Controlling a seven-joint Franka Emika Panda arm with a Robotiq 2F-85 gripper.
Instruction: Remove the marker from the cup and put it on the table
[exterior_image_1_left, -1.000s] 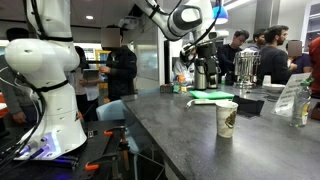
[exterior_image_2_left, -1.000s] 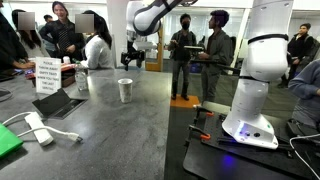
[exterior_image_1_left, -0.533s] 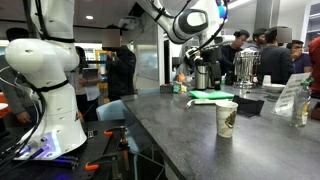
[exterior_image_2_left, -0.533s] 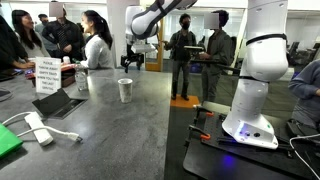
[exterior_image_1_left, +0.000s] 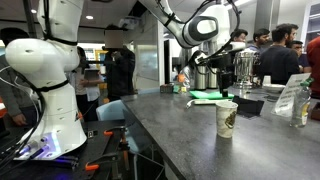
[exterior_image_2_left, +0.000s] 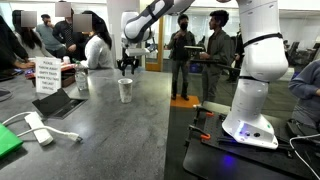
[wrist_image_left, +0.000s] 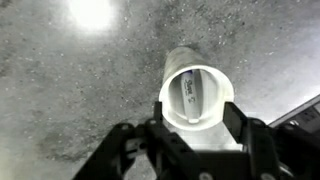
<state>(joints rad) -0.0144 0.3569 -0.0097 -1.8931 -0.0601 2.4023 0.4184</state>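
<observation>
The white paper cup with a dark printed pattern stands on the dark grey table (exterior_image_1_left: 170, 135) in both exterior views (exterior_image_1_left: 227, 118) (exterior_image_2_left: 125, 90). In the wrist view I look straight down into the cup (wrist_image_left: 170, 75). The marker (wrist_image_left: 190, 92) stands inside it, its pale body with print showing; its cap is just visible. My gripper (wrist_image_left: 195, 135) is open and empty, with one finger on each side of the cup's rim and above it. In both exterior views the gripper (exterior_image_1_left: 213, 63) (exterior_image_2_left: 127, 66) hangs a short way above the cup.
Steel coffee urns (exterior_image_1_left: 245, 68), a green sheet (exterior_image_1_left: 210, 96) and a printed sign (exterior_image_1_left: 293, 95) stand behind the cup. A sign card (exterior_image_2_left: 46, 75), a tablet (exterior_image_2_left: 60, 102) and a white charger with cable (exterior_image_2_left: 38, 128) lie nearby. People stand behind the counter.
My arm has swung over towards the cup and come lower, so the gripper now hangs directly above it. The cup and marker have not moved.
</observation>
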